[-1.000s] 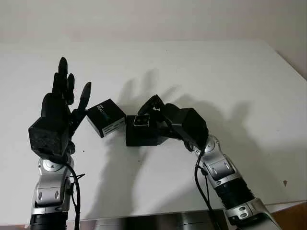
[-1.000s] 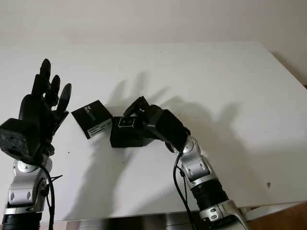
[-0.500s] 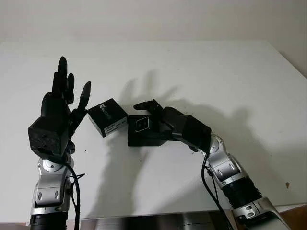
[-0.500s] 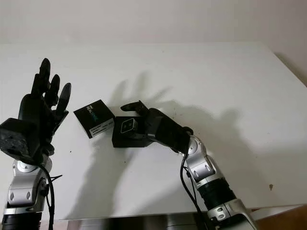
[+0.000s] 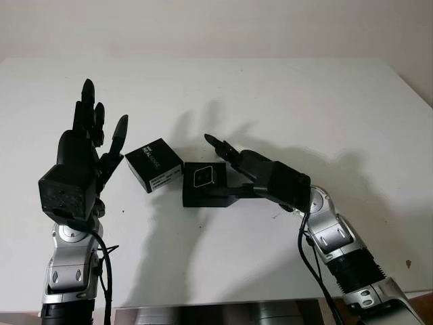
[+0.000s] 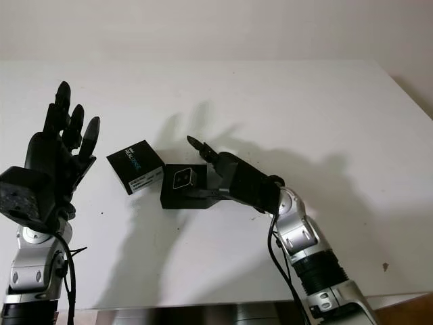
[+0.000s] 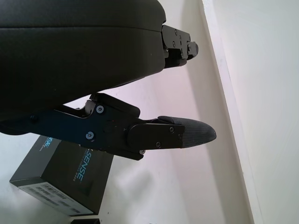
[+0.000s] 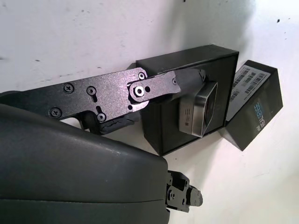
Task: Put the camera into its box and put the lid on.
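The small silver camera (image 5: 205,177) sits in the open black box (image 5: 203,195) at the table's middle; in the right wrist view the camera (image 8: 198,109) leans in the box (image 8: 205,65). My right hand (image 5: 229,168) is open just right of the box, one finger (image 8: 159,84) lying along the camera's side. The black lid (image 5: 154,164) with printed lettering lies on the table, touching the box's left corner. My left hand (image 5: 88,135) is raised to the left of the lid, open and holding nothing. The left wrist view has the lid (image 7: 65,179) below a finger's base.
The white table (image 5: 304,101) stretches far back and to the right. Its front edge (image 5: 216,308) runs just before the arms. A pale wall stands behind the table.
My right hand let go of the camera, which now sits in the box, and drew back to the right. Box and lid shifted slightly right. The left hand stayed still.
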